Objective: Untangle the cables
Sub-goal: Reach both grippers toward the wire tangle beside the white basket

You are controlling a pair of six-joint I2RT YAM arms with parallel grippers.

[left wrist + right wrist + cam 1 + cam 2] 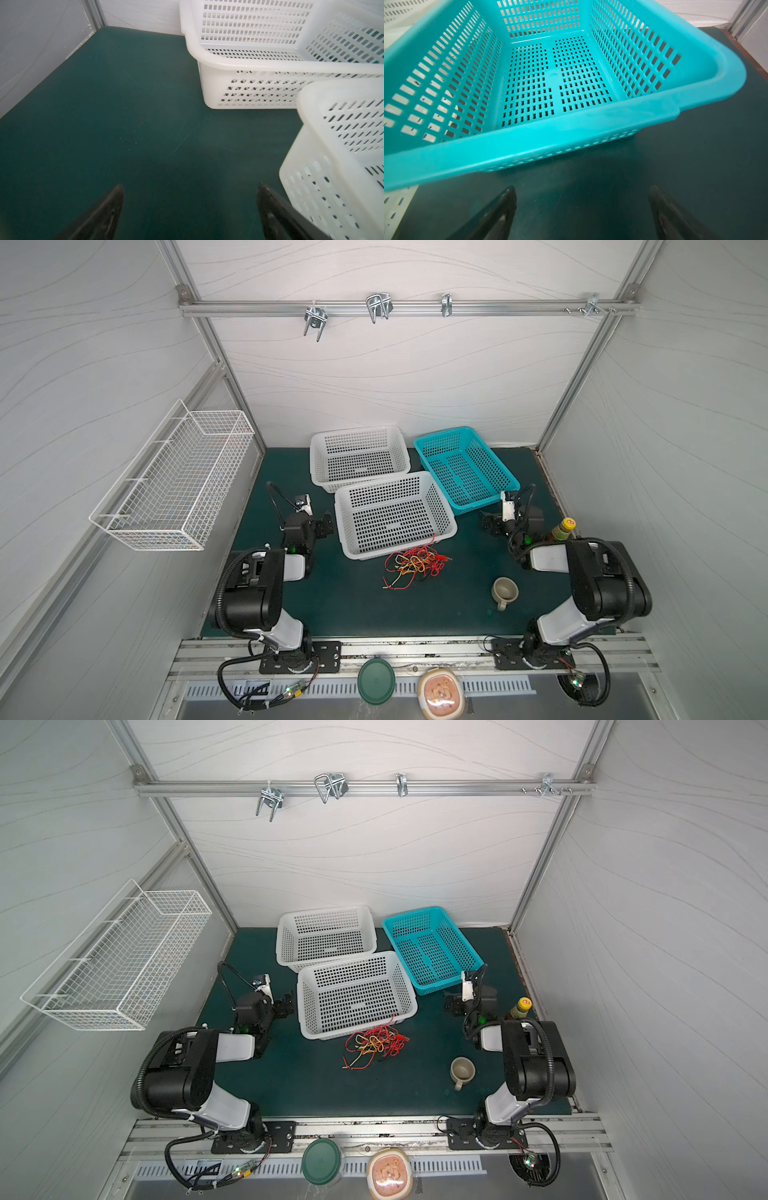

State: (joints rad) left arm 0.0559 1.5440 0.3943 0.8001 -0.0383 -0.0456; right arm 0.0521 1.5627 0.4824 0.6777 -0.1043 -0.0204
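No text, number or brand can be read in any view. In both top views a small red mark is seen on the yellow cap of a bottle at the right of the frame, but its characters are too small to be made out. On the beige box at the lower edge a cartoon picture is printed; no letters can be made out on it.

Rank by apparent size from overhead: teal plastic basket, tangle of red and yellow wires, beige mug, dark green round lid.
In a top view, largest first:
1. teal plastic basket
2. tangle of red and yellow wires
3. dark green round lid
4. beige mug
No near ties.
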